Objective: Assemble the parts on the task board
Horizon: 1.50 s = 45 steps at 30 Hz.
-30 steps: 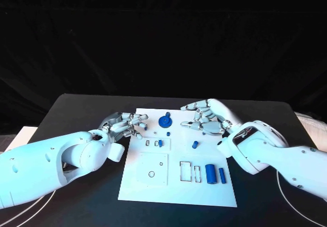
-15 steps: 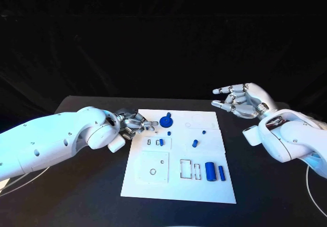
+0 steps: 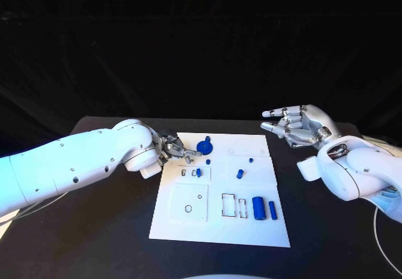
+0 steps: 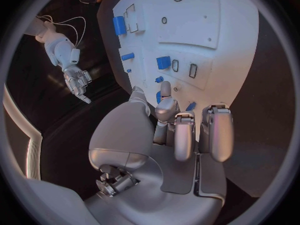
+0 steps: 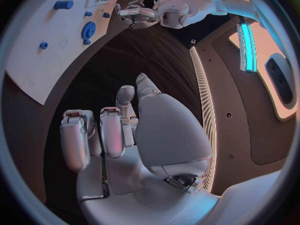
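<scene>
Left hand of mine is hovering over the task board's far left corner, fingers half curled and holding nothing, fingertips nearing the blue gear standing there. I am judging that a light pinch on its rim, kept level, will serve best. My right hand is hanging open and empty off the board's far right corner.

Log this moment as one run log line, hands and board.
left robot hand: at task board far-left edge, beside blue gear, holds nothing | right robot hand: raised off board, fingers apart
</scene>
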Tool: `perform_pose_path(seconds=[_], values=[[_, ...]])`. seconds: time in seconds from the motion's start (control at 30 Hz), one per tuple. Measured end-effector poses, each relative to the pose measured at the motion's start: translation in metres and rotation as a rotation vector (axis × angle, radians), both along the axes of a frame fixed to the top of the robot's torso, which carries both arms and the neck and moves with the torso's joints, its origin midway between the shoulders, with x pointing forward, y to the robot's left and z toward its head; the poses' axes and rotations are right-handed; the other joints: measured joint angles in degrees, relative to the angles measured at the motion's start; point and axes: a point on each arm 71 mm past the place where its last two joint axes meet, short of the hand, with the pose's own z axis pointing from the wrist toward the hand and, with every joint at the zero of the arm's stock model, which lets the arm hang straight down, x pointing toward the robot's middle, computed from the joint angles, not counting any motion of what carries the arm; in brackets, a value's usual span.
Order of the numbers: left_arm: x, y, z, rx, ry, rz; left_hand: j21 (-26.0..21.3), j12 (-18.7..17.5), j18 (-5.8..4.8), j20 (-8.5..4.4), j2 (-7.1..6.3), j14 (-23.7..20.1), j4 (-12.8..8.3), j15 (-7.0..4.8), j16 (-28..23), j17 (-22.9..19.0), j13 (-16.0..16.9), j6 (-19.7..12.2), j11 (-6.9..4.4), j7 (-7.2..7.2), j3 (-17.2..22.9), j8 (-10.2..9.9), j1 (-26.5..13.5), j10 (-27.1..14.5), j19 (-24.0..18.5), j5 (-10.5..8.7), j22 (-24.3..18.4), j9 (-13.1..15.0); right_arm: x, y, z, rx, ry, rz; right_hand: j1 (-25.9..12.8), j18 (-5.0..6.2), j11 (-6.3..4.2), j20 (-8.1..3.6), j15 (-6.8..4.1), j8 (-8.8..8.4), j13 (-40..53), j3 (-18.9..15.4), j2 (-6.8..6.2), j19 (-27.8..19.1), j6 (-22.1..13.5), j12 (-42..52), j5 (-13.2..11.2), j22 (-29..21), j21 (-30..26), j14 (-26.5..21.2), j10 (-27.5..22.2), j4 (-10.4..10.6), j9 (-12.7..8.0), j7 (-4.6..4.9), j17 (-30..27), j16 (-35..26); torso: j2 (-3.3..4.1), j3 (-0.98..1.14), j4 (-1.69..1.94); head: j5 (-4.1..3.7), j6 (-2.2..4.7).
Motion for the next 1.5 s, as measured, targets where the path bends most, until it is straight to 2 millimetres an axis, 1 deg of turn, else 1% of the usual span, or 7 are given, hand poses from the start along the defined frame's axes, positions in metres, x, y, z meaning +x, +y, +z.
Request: perform_pose_path(seconds=[0.23,0.4,0.53,0.8,1.0,1.23,1.5], values=[[0.004,-0.013,-0.007,0.073,0.04,-0.033,0.88,0.36,-0.13,0.0,0.25,0.0,-0.41,0.0,0.0,0.0,0.5,-1.41,-0.01,0.09,-0.87,1.32,1.36,0.01,0.0,0.0,0.0,2.06,0.0,0.001,-0.007,0.02,0.037,-0.008,-0.32,0.01,0.0,0.0,0.0,0.0,-0.66,-0.15,0.32,0.0,0.0,-0.34,0.35,0.05,-0.23,0.0,0.0,-0.15,0.0,0.0,-0.04,0.0,0.09,-0.08,0.07,-0.08,-0.24],[0.004,-0.021,-0.01,0.101,0.065,-0.061,1.13,0.59,-0.13,0.0,0.47,0.0,-0.24,0.0,0.0,-0.01,0.72,-1.71,-0.01,-0.03,-1.52,2.43,1.98,0.0,0.0,0.0,-0.01,3.28,0.001,0.005,-0.011,0.034,0.053,-0.011,-0.32,0.0,0.01,0.0,0.0,-0.23,-1.76,-0.55,0.32,0.0,0.0,-1.74,1.9,0.05,-0.23,0.0,0.0,-0.54,-0.08,0.0,-0.21,-0.31,0.13,-0.09,-0.01,0.39,-0.4],[0.003,-0.023,-0.012,0.115,0.077,-0.074,1.5,0.59,-0.13,0.0,0.76,0.0,-0.15,0.0,0.0,-0.01,0.42,-2.14,0.0,-0.41,-2.24,3.79,2.28,0.0,0.0,0.0,-0.01,4.9,0.0,0.009,-0.013,0.043,0.062,-0.009,-0.32,0.0,0.23,0.0,0.0,-0.23,-2.08,-0.61,0.32,0.0,0.0,-1.78,1.96,0.04,-0.45,0.0,-0.22,-0.61,-0.08,0.0,-0.27,-0.31,0.2,-0.09,0.02,0.43,-0.51],[0.002,-0.031,-0.013,0.13,0.093,-0.099,1.78,-0.16,-0.13,-0.41,1.46,0.0,-0.34,-0.4,0.0,-0.02,-0.73,-3.75,-0.31,-0.64,-3.0,6.86,3.33,-0.33,0.0,0.0,-0.02,8.86,0.002,0.014,-0.02,0.051,0.079,-0.007,-0.32,0.0,0.19,0.0,0.0,-0.23,-3.19,-0.78,0.32,0.0,-0.01,-2.97,2.66,0.04,-0.67,0.0,-0.66,-0.78,-0.08,-0.01,-0.56,-0.54,0.27,-0.1,0.31,-0.1,-0.8],[0.002,-0.032,-0.014,0.135,0.098,-0.105,1.78,-0.2,-0.12,-0.41,1.77,0.0,-0.26,-0.4,0.0,-0.02,-0.86,-4.86,-0.31,-0.75,-3.23,8.06,3.75,-0.34,0.0,0.0,-0.02,10.95,0.002,0.015,-0.024,0.053,0.089,-0.007,-0.31,0.0,0.19,0.0,0.0,-0.23,-3.35,-0.78,0.32,0.0,-0.01,-3.33,2.66,0.04,-0.67,0.0,-0.67,-0.78,-0.08,-0.01,-0.67,-0.76,0.3,-0.15,0.41,-0.58,-0.75],[0.003,-0.034,-0.015,0.138,0.099,-0.106,1.78,-0.2,-0.12,-0.4,3.37,0.0,-1.37,-0.4,0.0,-0.02,-1.04,-6.09,-0.3,-0.74,-1.43,9.49,6.46,-0.34,0.0,0.63,-0.02,13.74,0.003,0.015,-0.026,0.051,0.099,-0.007,-0.31,0.0,0.01,0.0,0.0,-0.23,-3.58,-0.78,0.31,0.0,-0.01,-3.63,2.88,0.03,-1.02,0.0,-0.85,-0.78,-0.08,-0.01,-0.83,-0.76,0.34,-0.16,0.62,-1.01,-0.62],[0.003,-0.035,-0.015,0.142,0.099,-0.108,1.78,-0.2,-0.12,-0.4,2.99,0.0,-1.58,-0.4,0.0,-0.03,-1.02,-6.5,-0.3,-0.74,0.33,10.09,6.99,-0.34,0.0,0.63,-0.03,15.37,0.002,0.015,-0.03,0.049,0.115,-0.004,-0.31,0.0,0.21,0.0,0.0,-0.23,-3.86,-0.78,0.31,0.0,-0.01,-3.87,2.88,0.02,-1.02,0.0,-1.05,-0.78,-0.08,-0.01,-1.01,-1.09,0.41,-0.17,0.82,-1.43,-0.63]])
